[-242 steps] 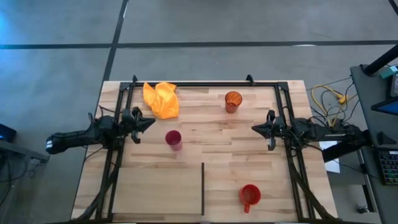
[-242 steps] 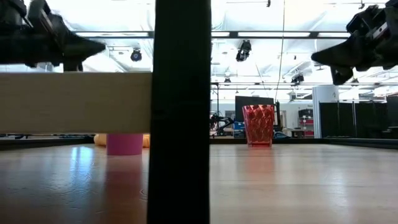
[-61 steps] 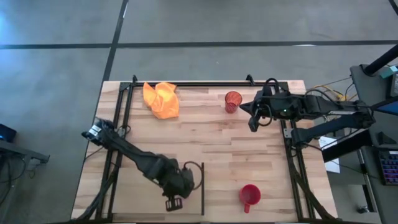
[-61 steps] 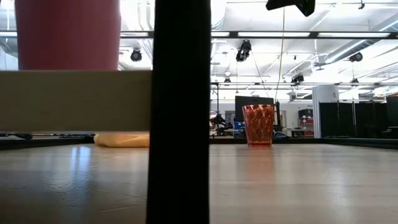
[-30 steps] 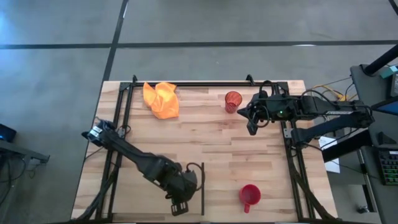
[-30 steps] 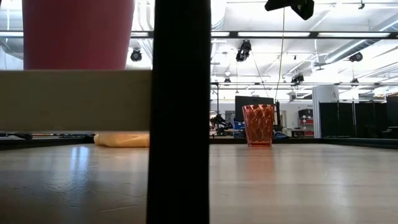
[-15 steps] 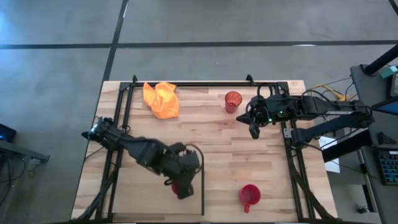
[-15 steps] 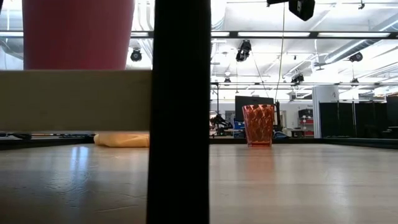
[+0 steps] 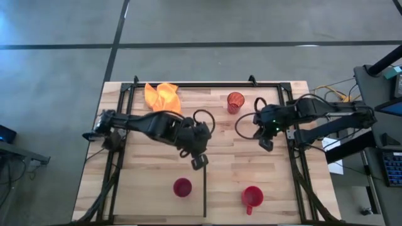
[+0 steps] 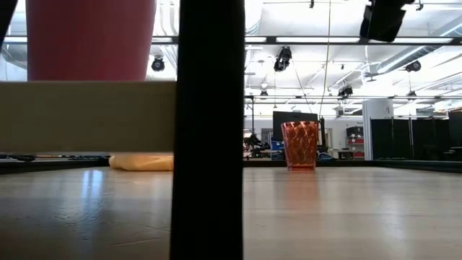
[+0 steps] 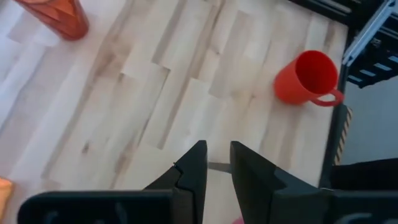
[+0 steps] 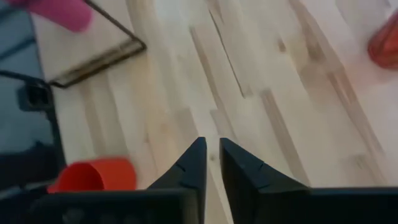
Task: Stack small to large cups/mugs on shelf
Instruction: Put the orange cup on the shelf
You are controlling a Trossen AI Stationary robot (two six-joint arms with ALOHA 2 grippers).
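From overhead I see the magenta cup (image 9: pixel 182 187) standing on the shelf (image 9: pixel 205 190) near the front edge of the tabletop (image 9: pixel 144 182), just to the left of the thin dark upright that shows as a line there. In the level view the same cup (image 10: pixel 90 40) sits on top of the pale shelf board (image 10: pixel 86 117), with the dark post (image 10: pixel 211 130) right beside it.

My left end effector (image 9: pixel 199 162) hangs over the middle of the tabletop, just behind the top end of that dark upright and apart from the magenta cup. Through its own wrist camera (image 11: pixel 216 163) the two fingers stand close together with only a narrow slit between them, and they grip nothing.

The red mug (image 9: pixel 252 196) rests on the tabletop to the right of the shelf, handle pointing toward the front edge; the left wrist camera shows it too (image 11: pixel 308 79). The orange tumbler (image 9: pixel 235 102) stands upright well behind the shelf, near the back rail, and shows in the level view (image 10: pixel 299 145) past the post.

My right end effector (image 9: pixel 266 144) is over the tabletop to the right of the tumbler and somewhat nearer the shelf, not touching it. Its wrist camera (image 12: pixel 211 163) shows the fingers nearly together, empty.

A yellow-orange cloth (image 9: pixel 161 96) lies crumpled near the back rail, well behind the shelf.
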